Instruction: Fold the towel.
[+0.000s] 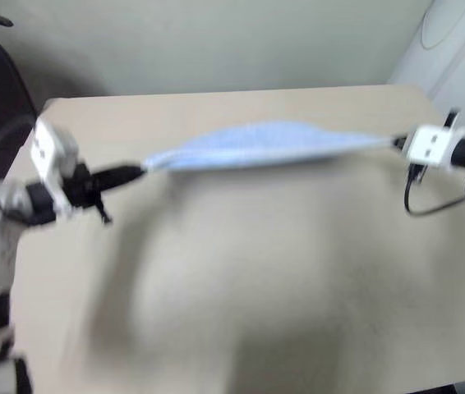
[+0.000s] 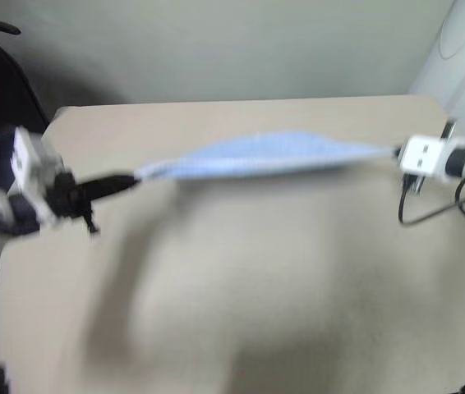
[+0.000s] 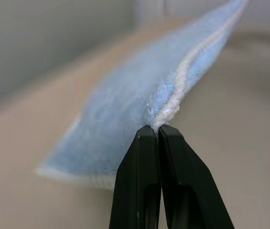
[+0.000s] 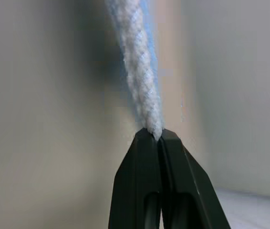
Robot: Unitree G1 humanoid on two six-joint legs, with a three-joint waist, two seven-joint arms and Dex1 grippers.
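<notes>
Towel (image 1: 253, 148) is held stretched in the air above the table (image 1: 241, 287), betw. the two claws, well clear of the tabletop. Its long axis runs side to side across the table, sagging little; the far edge bows slightly upward in the middle.

L claw (image 1: 138, 172) is pinched tight on the towel's left end; in the left wrist view the fingers (image 3: 140, 181) are seen closed on the white stitched edging. R claw (image 4: 155, 135) is likewise clamped on the opposite end, a bunched bit of edge being gripped at the tips.

The towel lies straight out from each claw, along the line joining them, so neither arm is nearer: both ends are held equally. Judged from this: the cloth is probably being carried or tensioned ahead of laying down; the next move likely turns on lowering both ends together, kept level, so the cloth lands flat w/o twisting.

No containers are seen on the table.
</notes>
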